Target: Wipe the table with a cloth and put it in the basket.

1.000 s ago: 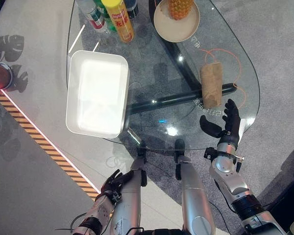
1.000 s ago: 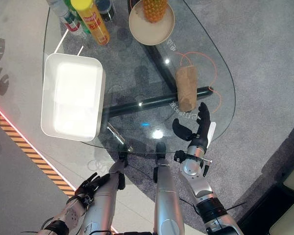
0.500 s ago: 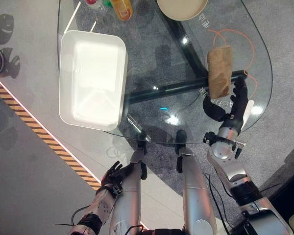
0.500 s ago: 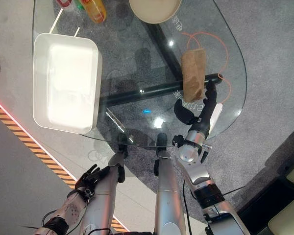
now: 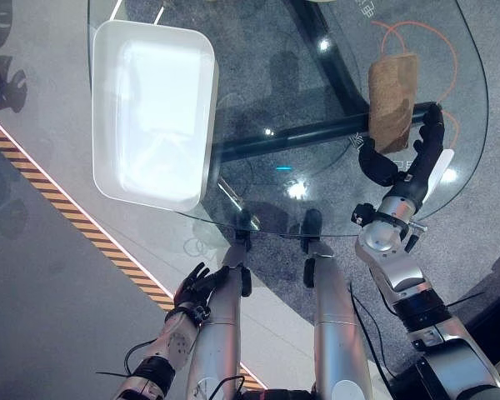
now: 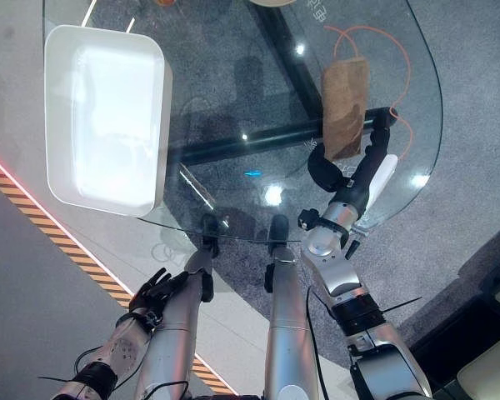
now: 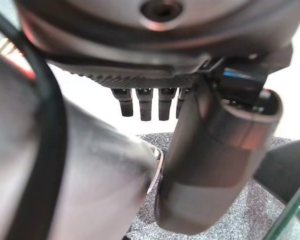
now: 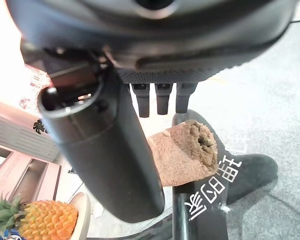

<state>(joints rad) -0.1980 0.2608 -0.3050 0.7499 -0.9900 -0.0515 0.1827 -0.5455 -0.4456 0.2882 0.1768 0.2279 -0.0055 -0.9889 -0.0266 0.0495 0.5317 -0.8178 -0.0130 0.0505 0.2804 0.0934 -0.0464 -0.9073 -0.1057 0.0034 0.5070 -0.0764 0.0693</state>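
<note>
Brown rolled cloth [image 5: 391, 102] lies at two o'clock on the glass table [image 5: 317, 100]; right hand [image 5: 408, 162], fingers straight, flanks its near end; white basket [image 5: 153, 114] at ten o'clock.

Glass table [image 5: 333, 92], white basket [image 5: 150, 112], rolled cloth [image 5: 391, 102]

Tan-brown cloth [image 5: 392, 102] at upper right; white basket [image 5: 152, 114] at upper left; clear glass table [image 5: 317, 192]; orange-and-black striped floor line [image 5: 83, 229] at left.

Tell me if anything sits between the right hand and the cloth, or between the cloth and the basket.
Nothing visible blocks either. The right hand is open right at the near end of the rolled cloth, and only bare glass table lies between the cloth and the white basket.
</note>
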